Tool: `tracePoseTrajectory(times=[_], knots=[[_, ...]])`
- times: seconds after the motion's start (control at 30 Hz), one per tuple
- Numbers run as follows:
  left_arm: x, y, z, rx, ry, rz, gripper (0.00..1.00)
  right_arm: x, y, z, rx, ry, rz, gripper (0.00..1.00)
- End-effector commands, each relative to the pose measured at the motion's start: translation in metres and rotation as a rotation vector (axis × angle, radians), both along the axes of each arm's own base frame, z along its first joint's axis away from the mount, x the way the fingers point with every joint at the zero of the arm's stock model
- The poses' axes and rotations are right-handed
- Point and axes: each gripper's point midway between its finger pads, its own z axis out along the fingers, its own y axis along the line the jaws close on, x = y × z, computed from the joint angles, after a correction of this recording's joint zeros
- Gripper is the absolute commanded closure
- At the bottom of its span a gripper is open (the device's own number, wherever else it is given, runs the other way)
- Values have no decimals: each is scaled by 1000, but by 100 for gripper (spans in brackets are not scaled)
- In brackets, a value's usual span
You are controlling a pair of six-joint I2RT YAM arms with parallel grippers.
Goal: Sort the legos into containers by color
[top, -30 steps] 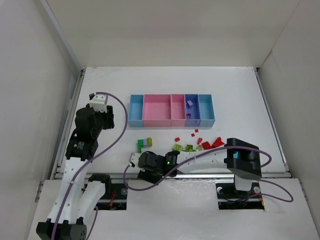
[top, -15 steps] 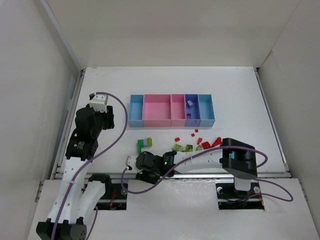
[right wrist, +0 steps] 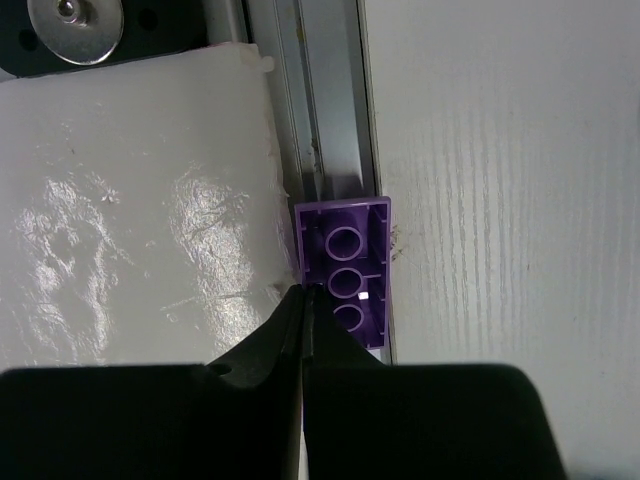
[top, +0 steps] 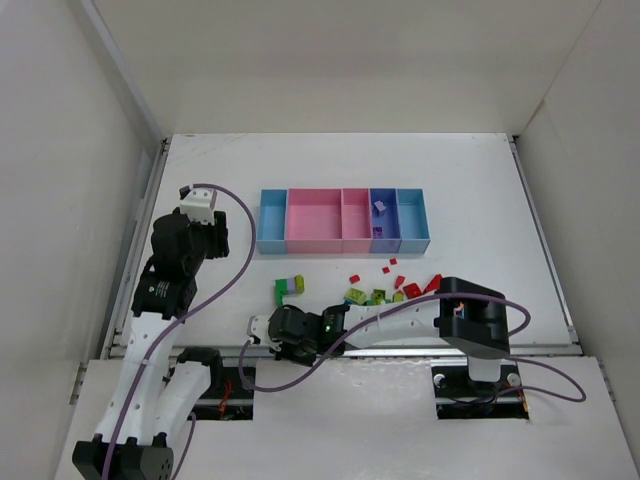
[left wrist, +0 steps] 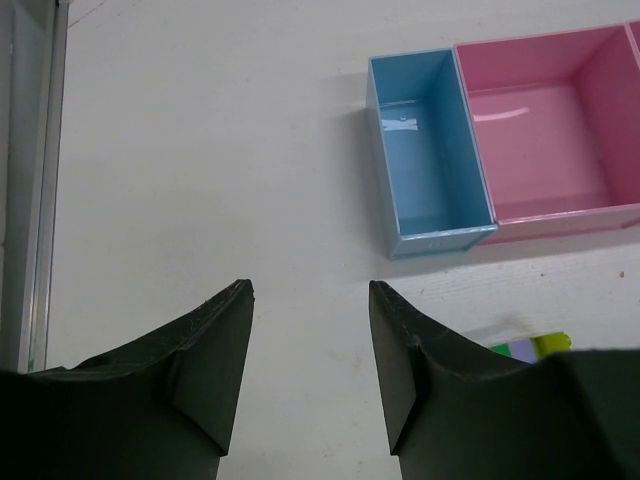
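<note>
Purple bin (top: 384, 246) has two bricks (top: 380, 207); most legos (top: 385, 293) unsorted. Right gripper (right wrist: 300, 300) shut on purple brick's side wall, gripping it; left gripper (left wrist: 310, 300) half-open, empty.

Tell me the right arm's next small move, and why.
Probably keep the right gripper shut and lift the purple brick, to carry it to the purple bin. In the wrist view its jaws are shut with the brick's thin side wall between them, while the brick lies hollow side up along the metal rail.
</note>
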Motion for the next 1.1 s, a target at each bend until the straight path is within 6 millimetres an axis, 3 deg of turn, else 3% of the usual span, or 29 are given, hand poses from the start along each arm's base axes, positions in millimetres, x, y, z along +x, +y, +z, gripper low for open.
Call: tracePoseTrajectory(times=[0.0,0.13,0.43,0.6,0.63,0.7,0.73,0.77,0.83,0.87,0.93,0.97,1.0,1.07], knots=[[2,-1,6,-2,-27,-5,54,6,9,15,54,-33,-18,100],[3,-1,3,-1,-18,-5,54,8,8,22,62,-38,-31,100],[4,-1,1,0,-9,-5,54,35,10,78,187,-115,-188,100],[5,-5,-1,-8,1,-26,54,73,-8,102,232,-122,-352,100],[5,-5,-1,-8,1,-26,54,92,-22,101,217,-128,-419,100],[7,-10,2,-20,-5,-53,54,115,-38,120,262,-125,-517,100],[10,-12,2,-6,-9,-75,54,146,-55,130,285,-134,-607,100],[13,-15,1,24,-15,-111,54,161,-69,149,327,-143,-663,100],[14,-30,6,44,-27,-235,44,190,-95,163,371,-131,-750,100],[13,-37,4,60,-25,-292,41,223,-124,172,397,-147,-848,100],[13,-59,0,116,-11,-480,34,251,-153,184,432,-151,-926,100],[11,-68,-3,141,1,-547,30,272,-180,184,441,-138,-990,100],[9,-76,-22,160,77,-611,30,286,-190,182,437,-135,-1015,100],[8,-97,-26,252,87,-749,29,307,-214,174,428,-96,-1055,100]])
